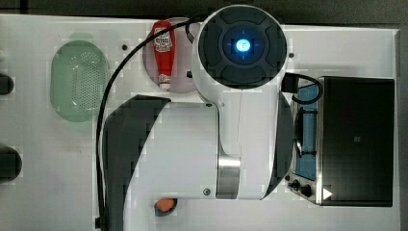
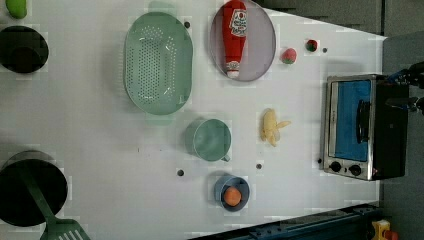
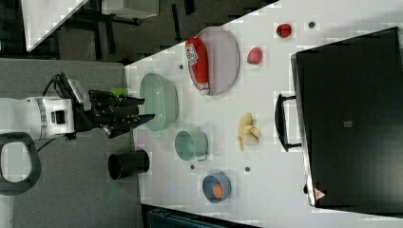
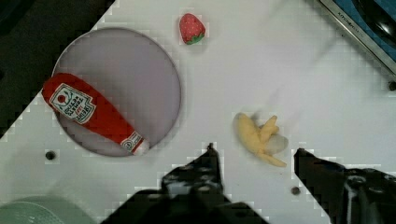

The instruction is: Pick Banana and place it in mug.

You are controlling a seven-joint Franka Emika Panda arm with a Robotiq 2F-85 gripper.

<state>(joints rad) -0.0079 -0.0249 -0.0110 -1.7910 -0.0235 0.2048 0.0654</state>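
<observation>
Overhead, in the top view, the arm (image 1: 211, 144) hides much of the white table (image 1: 48, 168); the colander (image 1: 79, 79) lies at the top view's left; in the left view the banana (image 2: 271, 127) lies on the table between the mug (image 2: 210, 139) and the toaster oven (image 2: 362, 127), apart from both; in the right view the gripper (image 3: 145, 110) hangs high above the table; in the wrist view its jaws stand wide and empty, the banana lying beyond them, near the ketchup bottle (image 4: 91, 112) on its plate (image 4: 135, 70).

A white table (image 2: 100, 150) stands on a grey floor (image 3: 71, 199), with dark cabinet fronts (image 2: 325, 12) along one edge.
</observation>
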